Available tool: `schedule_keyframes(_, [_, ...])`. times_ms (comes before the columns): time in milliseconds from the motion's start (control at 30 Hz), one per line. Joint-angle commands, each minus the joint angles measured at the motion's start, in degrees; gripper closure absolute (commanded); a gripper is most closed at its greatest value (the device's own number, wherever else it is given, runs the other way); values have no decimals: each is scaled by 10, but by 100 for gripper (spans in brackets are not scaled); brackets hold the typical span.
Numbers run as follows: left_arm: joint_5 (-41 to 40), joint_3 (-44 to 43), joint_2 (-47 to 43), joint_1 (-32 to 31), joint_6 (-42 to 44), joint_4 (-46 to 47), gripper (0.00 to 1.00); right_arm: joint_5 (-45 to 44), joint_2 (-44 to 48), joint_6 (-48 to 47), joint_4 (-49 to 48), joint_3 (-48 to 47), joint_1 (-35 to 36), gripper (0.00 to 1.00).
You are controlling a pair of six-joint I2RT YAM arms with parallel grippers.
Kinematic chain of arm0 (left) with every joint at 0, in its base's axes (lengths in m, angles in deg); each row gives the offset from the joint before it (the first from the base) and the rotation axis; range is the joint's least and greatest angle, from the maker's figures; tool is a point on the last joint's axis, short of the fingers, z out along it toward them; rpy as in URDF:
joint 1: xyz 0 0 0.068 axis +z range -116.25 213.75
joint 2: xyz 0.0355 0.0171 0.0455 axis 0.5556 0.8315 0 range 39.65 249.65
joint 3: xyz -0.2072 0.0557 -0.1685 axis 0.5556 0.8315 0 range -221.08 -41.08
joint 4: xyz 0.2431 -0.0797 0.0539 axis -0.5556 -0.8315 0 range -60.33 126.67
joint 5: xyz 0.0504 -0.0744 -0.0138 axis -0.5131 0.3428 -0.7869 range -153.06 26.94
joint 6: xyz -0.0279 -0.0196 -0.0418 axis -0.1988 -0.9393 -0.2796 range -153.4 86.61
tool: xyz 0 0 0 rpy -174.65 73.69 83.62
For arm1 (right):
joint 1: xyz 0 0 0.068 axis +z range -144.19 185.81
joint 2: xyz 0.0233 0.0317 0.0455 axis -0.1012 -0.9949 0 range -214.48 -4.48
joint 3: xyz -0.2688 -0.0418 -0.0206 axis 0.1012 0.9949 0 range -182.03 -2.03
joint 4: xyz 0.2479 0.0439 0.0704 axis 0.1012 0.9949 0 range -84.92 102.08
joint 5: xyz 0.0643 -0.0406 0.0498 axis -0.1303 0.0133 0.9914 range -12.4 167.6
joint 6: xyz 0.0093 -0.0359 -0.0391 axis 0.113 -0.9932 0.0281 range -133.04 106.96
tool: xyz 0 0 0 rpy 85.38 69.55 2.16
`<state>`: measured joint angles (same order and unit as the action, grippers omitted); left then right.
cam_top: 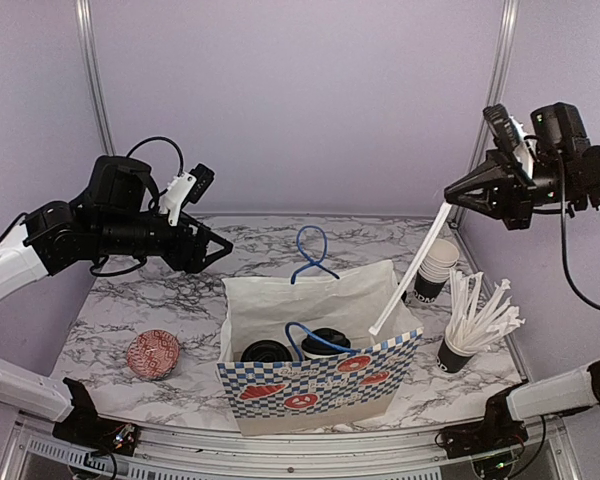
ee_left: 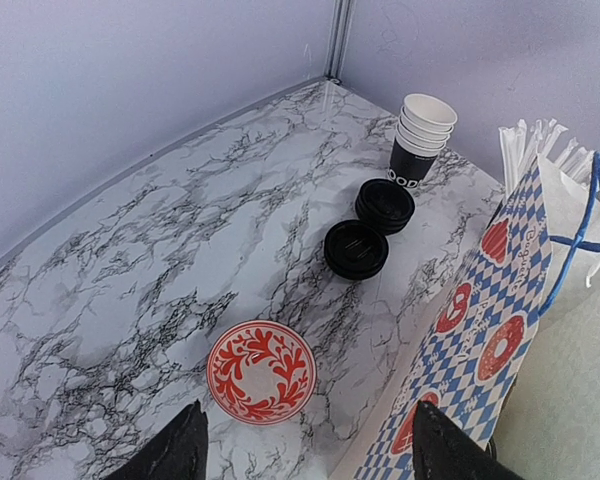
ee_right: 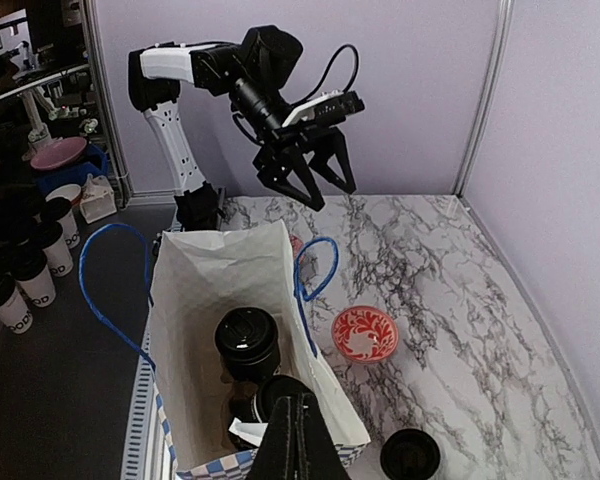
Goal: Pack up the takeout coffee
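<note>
**Two coffees in the bag, right arm's got a straw**

Both takeout coffees sit down inside the checkered paper bag, which stands open near the table's front edge, about mid-width. The left coffee cup and right coffee cup are side by side with their black lids on, and a blue handle loops over them.

The right gripper is up high over the right rear of the table, jaws pinched tight on the top end of a long white straw. The straw slants down to the left, and its lower end reaches the bag's mouth on the right side.

The left gripper hangs above the left rear of the table, jaws spread wide with nothing between them.

Other stuff:
- A red patterned bowl sits toward the front left corner.
- A stack of empty cups is by the right edge.
- A cup full of straws is just in front of that stack.
- Two little piles of loose black lids show up in the left wrist view, between the bowl and the cup stack.
</note>
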<state>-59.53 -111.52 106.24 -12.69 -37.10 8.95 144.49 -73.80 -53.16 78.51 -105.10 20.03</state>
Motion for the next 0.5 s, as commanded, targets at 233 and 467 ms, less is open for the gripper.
schedule_keyframes(233, [1,12,28,2,8,1,29,-84,-18,-107,41,83,96,44])
schedule_keyframes(467, [-1,24,22,2,12,2,29,-266,-17,-16,-22,95,63,41])
